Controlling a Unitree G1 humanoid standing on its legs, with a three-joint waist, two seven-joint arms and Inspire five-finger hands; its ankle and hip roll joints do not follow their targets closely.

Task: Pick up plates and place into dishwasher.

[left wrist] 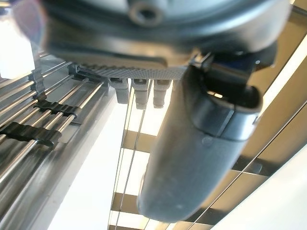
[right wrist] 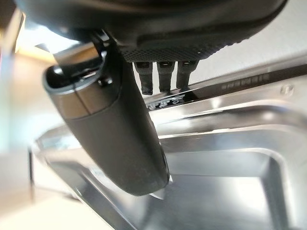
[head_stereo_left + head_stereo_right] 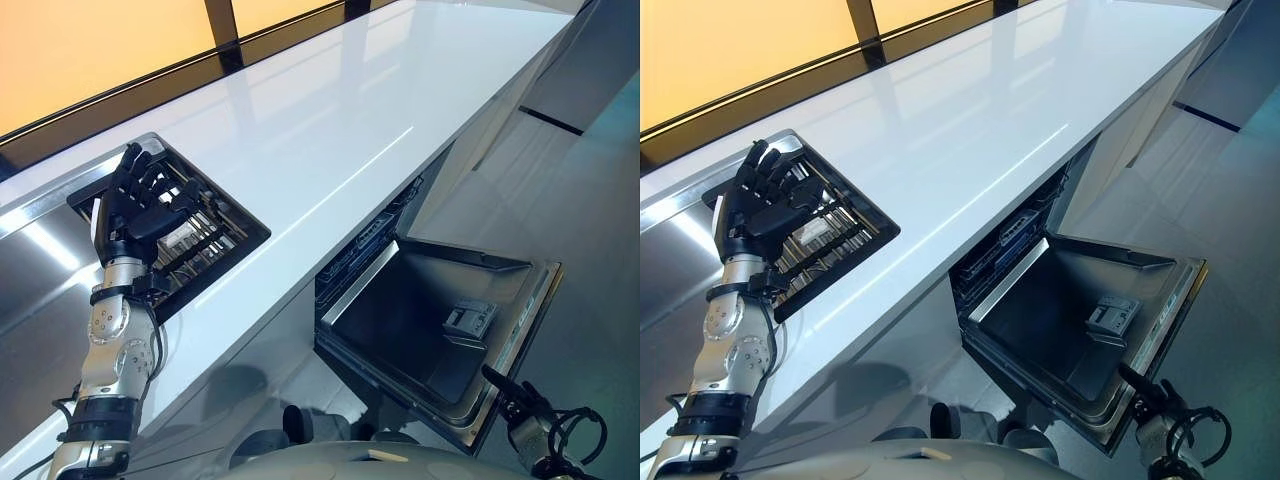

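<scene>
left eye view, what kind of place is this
Most likely a kitchen: a long white counter with a dish rack set into it, and an open dishwasher door below. The left hand hovers over the rack.

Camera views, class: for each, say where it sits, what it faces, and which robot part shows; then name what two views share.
Left eye: head, facing down at countertop; left hand over dish rack.
Right eye: same, with dishwasher door.
Left wrist: along open hand toward rack bars.
Right wrist: right hand above door.
Eyes share everything.
</scene>
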